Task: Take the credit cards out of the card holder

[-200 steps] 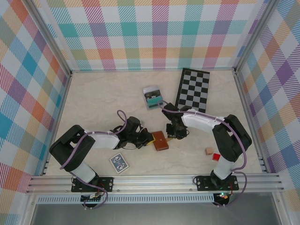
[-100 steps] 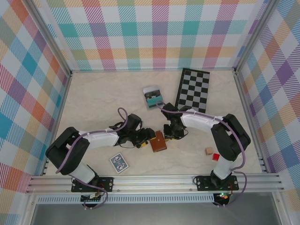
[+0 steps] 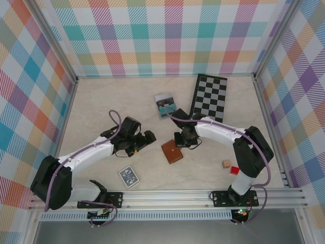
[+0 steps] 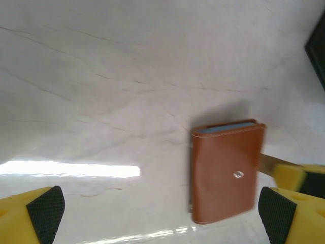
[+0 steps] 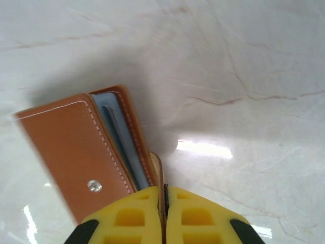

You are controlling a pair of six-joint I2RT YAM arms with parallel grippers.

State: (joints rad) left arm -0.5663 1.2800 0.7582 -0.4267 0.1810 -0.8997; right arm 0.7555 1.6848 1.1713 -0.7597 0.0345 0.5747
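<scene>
Open table (image 3: 101, 101) around card holder (image 3: 172, 152); right gripper (image 5: 165, 203) pinching edge (left gripper (image 4: 161, 213) wide).

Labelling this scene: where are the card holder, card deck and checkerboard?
card holder (image 3: 172, 151), top view, middle of brown cover.
card deck (image 3: 129, 176), top view, centre of blue face.
checkerboard (image 3: 209, 97), top view, middle of the board.

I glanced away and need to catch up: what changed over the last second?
The left hand let go of the card holder, opened wide and drew back to the left. The right hand closed tight on the card holder's leather flap. The card holder itself stayed about where it was. The card deck, small box, checkerboard and blocks did not move.
</scene>
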